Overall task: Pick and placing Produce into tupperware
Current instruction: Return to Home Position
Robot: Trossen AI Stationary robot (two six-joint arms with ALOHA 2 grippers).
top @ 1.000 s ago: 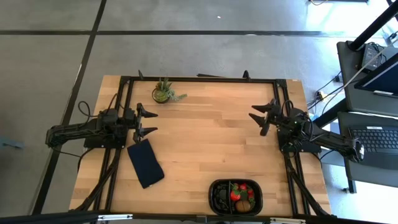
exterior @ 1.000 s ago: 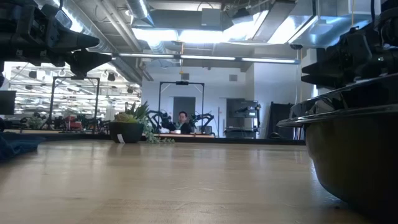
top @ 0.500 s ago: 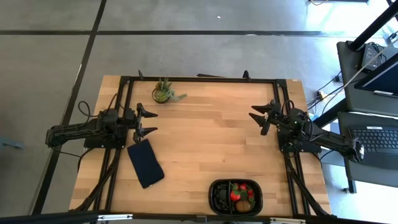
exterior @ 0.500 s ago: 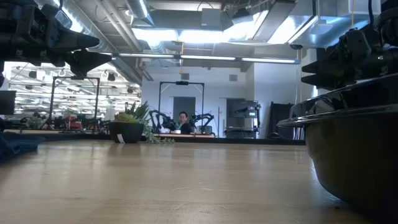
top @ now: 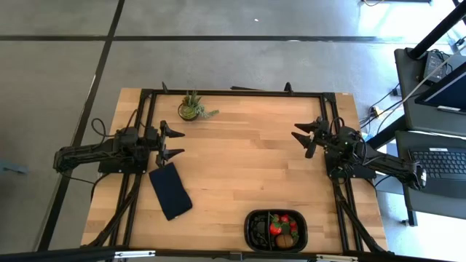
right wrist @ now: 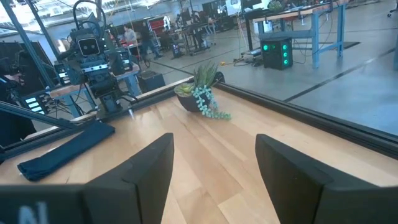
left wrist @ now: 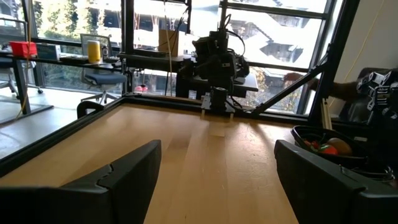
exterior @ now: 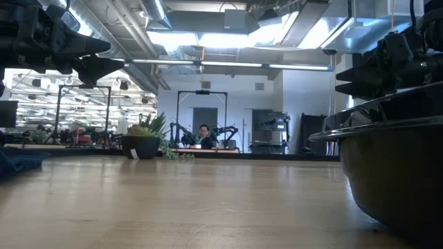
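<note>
The black tupperware tray (top: 276,230) sits at the table's near edge, right of centre, and fills the low view's right side (exterior: 394,173). Red strawberry-like pieces (top: 280,224) and a brown kiwi-like fruit (top: 285,240) lie in its compartments; the fruits also show in the left wrist view (left wrist: 328,147). My left gripper (top: 175,143) hovers open over the table's left side, above the navy slab's far end. My right gripper (top: 306,135) hovers open over the right side, far from the tray. Neither holds anything.
A flat dark navy slab (top: 170,191) lies on the table's left near part. A spiky green potted plant (top: 191,108) stands near the far edge, left of centre. Bare wood spans the middle (top: 240,160). People and other robot stations show in the room behind.
</note>
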